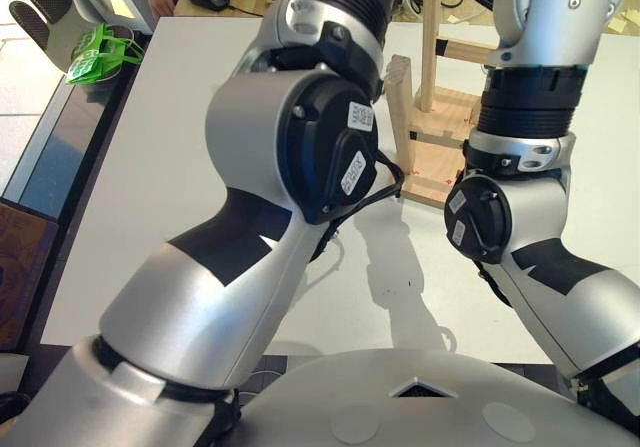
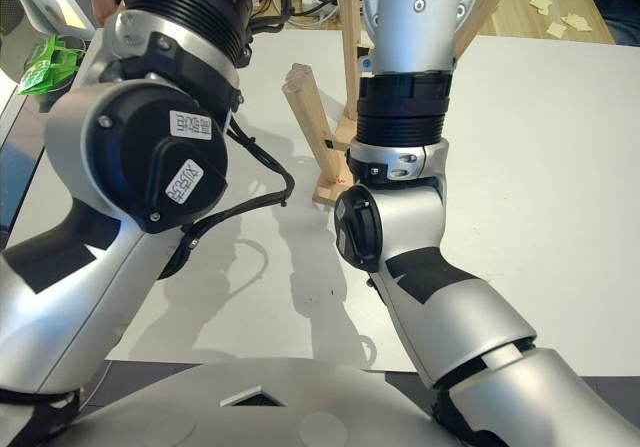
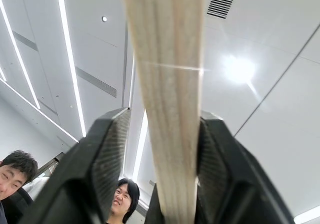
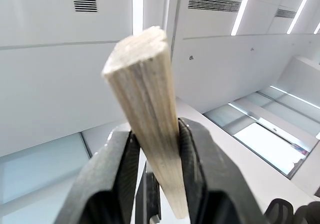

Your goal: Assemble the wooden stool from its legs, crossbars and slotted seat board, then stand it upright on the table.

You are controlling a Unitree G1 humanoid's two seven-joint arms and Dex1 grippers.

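Stool leg (image 3: 165, 58) clamped between left jaws, another leg (image 4: 145, 83) clamped between right jaws

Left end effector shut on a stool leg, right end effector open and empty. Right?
Not quite: the right end effector is shut on a wooden leg too, per the right wrist view. The left end effector does grip the other leg.
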